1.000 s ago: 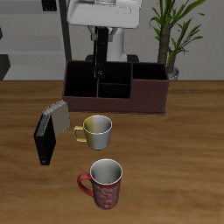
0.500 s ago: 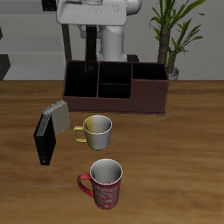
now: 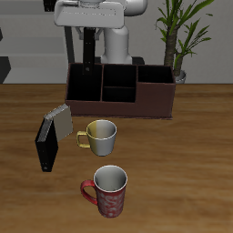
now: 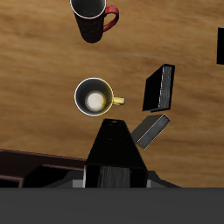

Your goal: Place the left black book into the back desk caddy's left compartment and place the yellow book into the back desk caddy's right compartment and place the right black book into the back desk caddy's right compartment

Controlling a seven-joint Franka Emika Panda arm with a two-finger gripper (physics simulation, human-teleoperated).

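My gripper (image 3: 87, 64) is shut on the left black book (image 4: 114, 147), which hangs upright over the end compartment (image 3: 84, 84) of the dark brown back desk caddy (image 3: 153, 100), just above its rim. In the wrist view the held book hides my fingertips and part of the caddy (image 4: 31, 166). The right black book (image 3: 45, 146) stands on edge on the table, well in front of the caddy. A second book with a greyish-tan face (image 3: 59, 119) stands close behind it; I take this for the yellow book, though it looks dark in the wrist view (image 4: 150, 129).
A yellow-handled mug (image 3: 101, 136) stands just in front of the caddy, beside the books. A red mug (image 3: 110, 191) stands nearer the table's front edge. A potted plant (image 3: 177, 36) is behind the caddy. A dark object (image 4: 220, 44) shows at the wrist view's edge.
My gripper has carried the held book sideways along the caddy, from over its middle divider to over the end compartment. Books and mugs on the table have not moved.
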